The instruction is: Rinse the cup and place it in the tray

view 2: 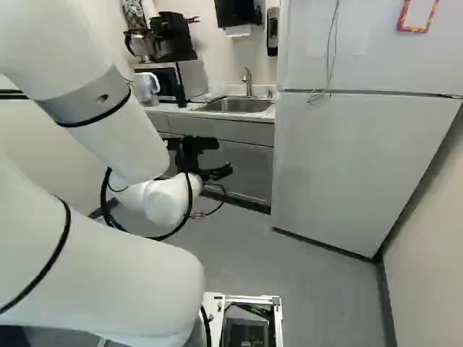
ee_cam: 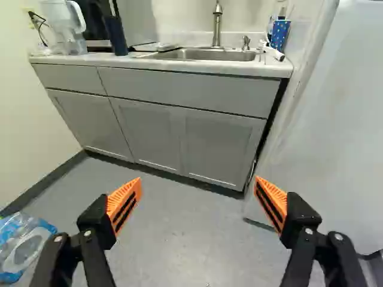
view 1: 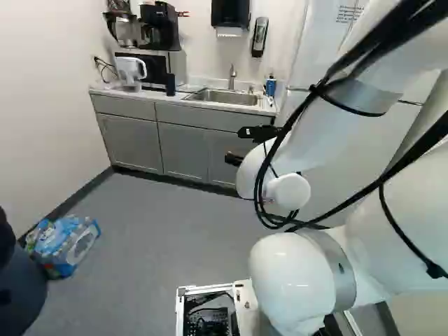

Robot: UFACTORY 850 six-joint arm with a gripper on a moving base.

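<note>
I'd roll squarely up to the table [ee_cam: 173,67] before reaching, tool [ee_cam: 197,200] spread wide and empty, for the spotted blue cup [ee_cam: 279,36] (presumably the one meant) at one o'clock, just beside the sink [ee_cam: 206,55].

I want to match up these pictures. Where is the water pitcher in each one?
Left base view: upper left, on the countertop, in front of the microwave.
Right base view: upper part, left of centre, again in front of the microwave.
Wrist view: on the countertop, between the side wall and a dark upright cylinder; this is the pitcher.
Shared landmark: the sink faucet.
</note>
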